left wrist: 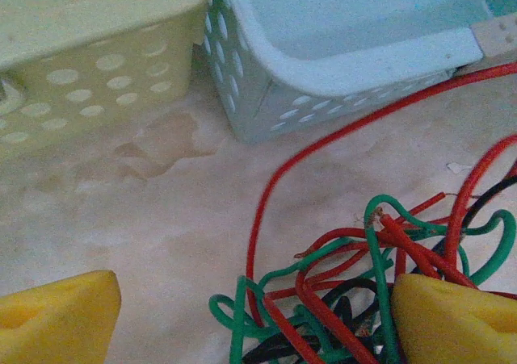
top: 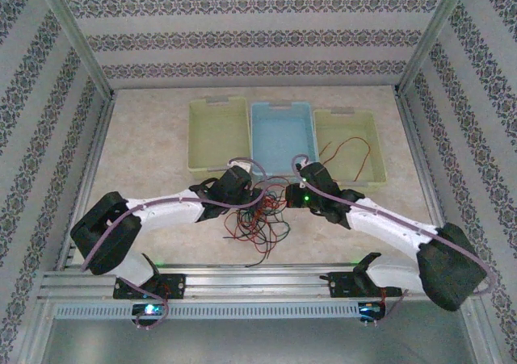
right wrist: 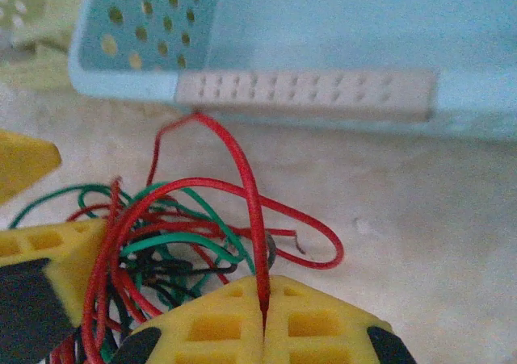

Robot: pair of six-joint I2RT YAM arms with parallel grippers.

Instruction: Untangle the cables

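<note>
In front of the blue bin [top: 280, 105], the cables [top: 258, 215] lay knotted between the two arms. The right gripper [right wrist: 264, 303] was clamped on one red cable [right wrist: 249, 186], which arched up toward the bin, with the knot off to its left (so a rightward pull looked apt). The left gripper [left wrist: 254, 287] gaped over the knot, holding nothing.

The top view looks down from above and behind the arms, taking in the whole worktop [top: 153, 154] out to the far wall. Both wrist views sit low and very close, facing the far side. All three share the blue bin's [left wrist: 355, 69] near wall and the cables [left wrist: 339, 291] tangled before it.
</note>
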